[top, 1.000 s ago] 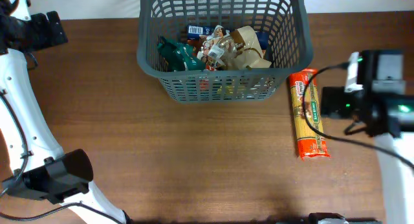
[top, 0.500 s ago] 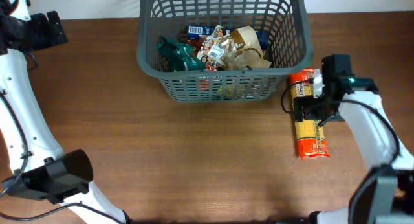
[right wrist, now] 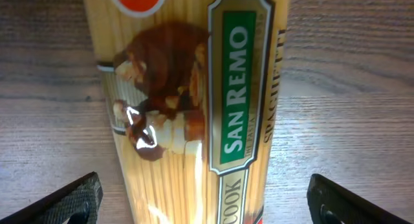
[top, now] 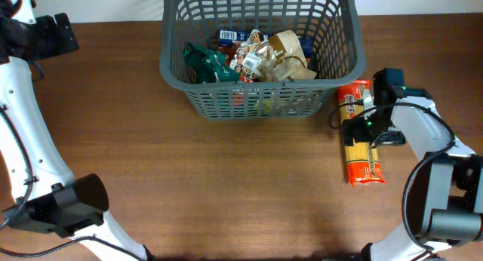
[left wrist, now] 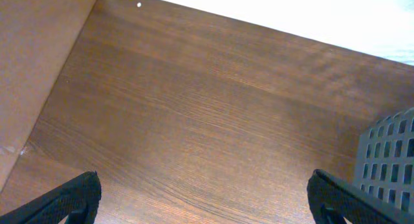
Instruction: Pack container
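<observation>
The dark grey lattice-sided container (top: 346,57) stands at the table's far middle, holding several grocery packets; its corner shows in the left wrist view (left wrist: 388,159). A long orange-and-yellow San Remo spaghetti packet (top: 361,159) lies flat on the table right of the container and fills the right wrist view (right wrist: 187,107). My right gripper (top: 361,127) is open and hangs over the packet's middle, with a finger on each side of it (right wrist: 204,201). My left gripper (left wrist: 204,198) is open and empty above bare table at the far left; in the overhead view its arm sits at the far left edge (top: 45,35).
Inside the container lie a green packet (top: 207,63), a brown paper packet (top: 287,53) and a blue-labelled item (top: 229,36). The table's far edge meets a white wall (left wrist: 362,17). A light-brown panel (left wrist: 32,68) runs along the left in the left wrist view.
My right arm has swung in from the right edge toward the spaghetti packet and now hangs over its middle. The packet, the container and the left arm have not moved.
</observation>
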Controlling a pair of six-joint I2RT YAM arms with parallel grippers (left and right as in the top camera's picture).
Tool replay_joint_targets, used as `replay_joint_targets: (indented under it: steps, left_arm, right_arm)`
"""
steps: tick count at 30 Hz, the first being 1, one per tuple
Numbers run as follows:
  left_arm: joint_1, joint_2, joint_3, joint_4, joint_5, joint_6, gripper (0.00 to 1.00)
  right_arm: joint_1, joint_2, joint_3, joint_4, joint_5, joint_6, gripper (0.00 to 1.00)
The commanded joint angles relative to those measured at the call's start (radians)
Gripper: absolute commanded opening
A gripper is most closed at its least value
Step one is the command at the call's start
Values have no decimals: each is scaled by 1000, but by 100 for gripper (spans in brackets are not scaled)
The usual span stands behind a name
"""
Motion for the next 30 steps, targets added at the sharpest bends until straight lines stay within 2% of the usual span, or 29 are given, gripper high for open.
replay_joint_targets:
  steps: [1,20,23,26,28,30]
  left_arm:
    - [7,2,-4,-1,0,-11,99]
    - [7,2,-4,-1,0,-11,99]
    - [7,2,-4,-1,0,-11,99]
    - [7,2,-4,-1,0,-11,99]
    - [7,2,-4,-1,0,-11,99]
    - [7,2,-4,-1,0,-11,99]
  right_arm:
    - [-8,14,-8,4,-33,-9,99]
    - [-6,17,-157,138,-58,8,99]
    - [-7,17,-181,171,-61,54,88]
    - [-7,17,-194,199,-90,76,68]
    - [-7,17,-194,205,-100,101,60]
    - [-7,17,-194,209,-128,109,47]
